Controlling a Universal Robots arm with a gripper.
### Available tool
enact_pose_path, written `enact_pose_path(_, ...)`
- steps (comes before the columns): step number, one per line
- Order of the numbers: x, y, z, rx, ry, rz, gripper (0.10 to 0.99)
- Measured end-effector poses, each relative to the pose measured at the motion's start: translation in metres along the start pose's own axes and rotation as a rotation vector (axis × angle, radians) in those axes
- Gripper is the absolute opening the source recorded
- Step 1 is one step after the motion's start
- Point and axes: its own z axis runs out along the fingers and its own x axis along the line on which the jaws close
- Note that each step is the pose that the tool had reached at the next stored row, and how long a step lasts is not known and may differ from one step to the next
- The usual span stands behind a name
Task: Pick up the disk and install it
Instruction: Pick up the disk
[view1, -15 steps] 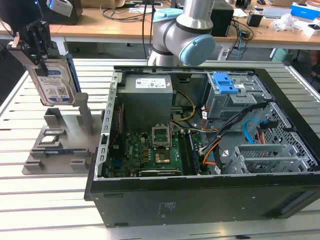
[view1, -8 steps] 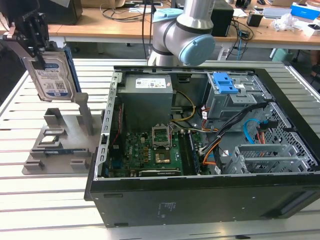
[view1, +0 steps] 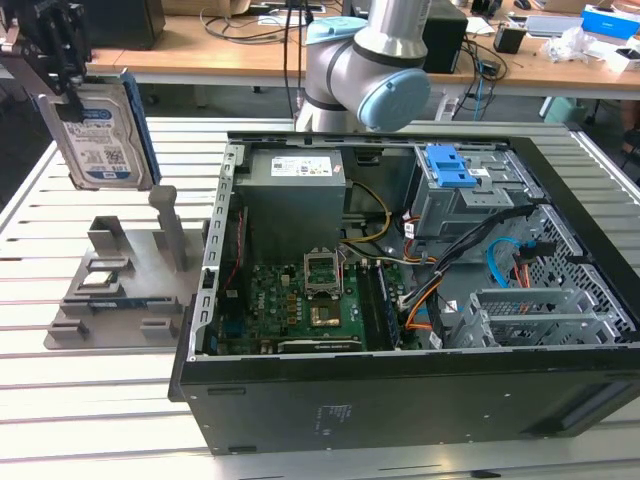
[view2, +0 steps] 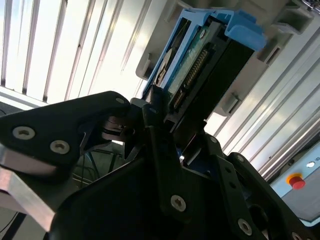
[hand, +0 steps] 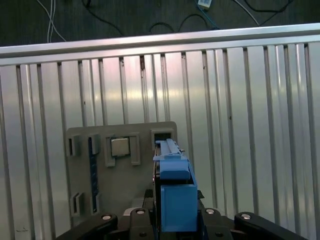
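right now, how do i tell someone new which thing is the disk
Find the open black computer case; a grey fixture tray lies at the exterior view's left of it. Above that tray the end effector holds the disk: a silver hard drive with a white-and-blue label, edged in blue, the one thing in mid-air.

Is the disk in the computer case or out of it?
Out. The gripper holds the disk in the air above the grey fixture, at the exterior view's left of the open computer case.

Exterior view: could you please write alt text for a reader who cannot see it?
The gripper holds the disk roughly upright in the air above a grey holder, to the exterior view's left of an open computer case.
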Motion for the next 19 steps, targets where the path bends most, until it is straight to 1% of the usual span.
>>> enact_pose_path(2, 0.0000, -0.0001, -0.0034, 0.000, 0.0000, 0.000, 0.365)
enact_pose_path(6, 0.0000, -0.0004, -0.0150, -0.001, 0.0001, 0.000, 0.365)
enact_pose_path(10, 0.0000, -0.0006, -0.0222, -0.002, 0.0001, 0.000, 0.365)
enact_pose_path(11, 0.0000, -0.0008, -0.0253, -0.002, 0.0001, 0.000, 0.365)
enact_pose_path(13, -0.0001, -0.0009, -0.0291, -0.002, 0.0001, 0.000, 0.365)
enact_pose_path(15, -0.0001, -0.0011, -0.0355, -0.003, 0.0002, 0.000, 0.365)
enact_pose_path(19, -0.0001, -0.0013, -0.0431, -0.003, 0.0003, 0.000, 0.365)
